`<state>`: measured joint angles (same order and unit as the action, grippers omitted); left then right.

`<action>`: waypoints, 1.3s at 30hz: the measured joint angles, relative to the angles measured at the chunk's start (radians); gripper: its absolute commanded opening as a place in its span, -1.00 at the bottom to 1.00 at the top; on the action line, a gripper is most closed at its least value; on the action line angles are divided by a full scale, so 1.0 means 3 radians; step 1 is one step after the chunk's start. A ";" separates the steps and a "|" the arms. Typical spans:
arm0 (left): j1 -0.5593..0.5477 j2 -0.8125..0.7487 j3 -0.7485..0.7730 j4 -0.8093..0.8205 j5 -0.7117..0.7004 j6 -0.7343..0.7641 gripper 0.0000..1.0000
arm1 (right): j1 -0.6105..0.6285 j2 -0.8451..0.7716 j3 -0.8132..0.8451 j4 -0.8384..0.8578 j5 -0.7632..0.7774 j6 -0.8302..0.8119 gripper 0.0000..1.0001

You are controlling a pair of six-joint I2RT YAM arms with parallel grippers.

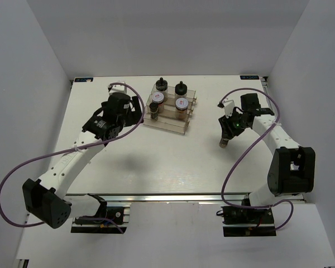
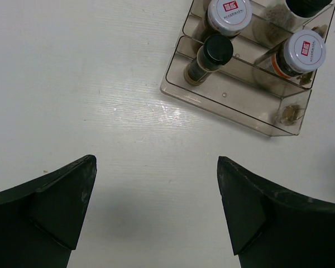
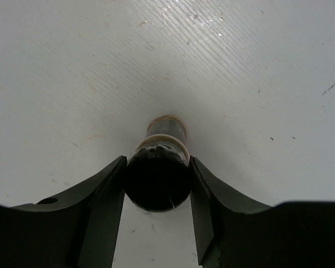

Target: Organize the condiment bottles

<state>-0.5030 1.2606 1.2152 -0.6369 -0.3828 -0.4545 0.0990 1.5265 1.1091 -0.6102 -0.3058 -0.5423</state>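
From above, five bottles (image 1: 181, 103) stand in the rack (image 1: 168, 124) at the far middle of the tabletop (image 1: 156, 162), and a slim shaker (image 1: 224, 143) stands well apart on the right, under the right end effector (image 1: 228, 137). The left wrist view shows the left end effector (image 2: 155, 162) spread wide beside the rack. In the right wrist view the fingers (image 3: 109, 190) pinch the shaker's black cap; the grip should firm up, then lift straight and keep the shaker upright.

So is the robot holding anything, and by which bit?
Yes: the right gripper pinches the slim dark shaker by its black cap. The left gripper is open and holds nothing.
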 measured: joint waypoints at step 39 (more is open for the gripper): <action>0.0000 -0.0782 -0.0600 -0.0158 -0.0041 -0.0476 0.96 | 0.1227 0.1765 0.2659 -0.0230 -0.0445 0.0464 -1.00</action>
<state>-0.5030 1.0260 1.0351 -0.6842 -0.3950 -0.5972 0.4671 2.0560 1.9068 -0.6792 -0.4393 -0.4030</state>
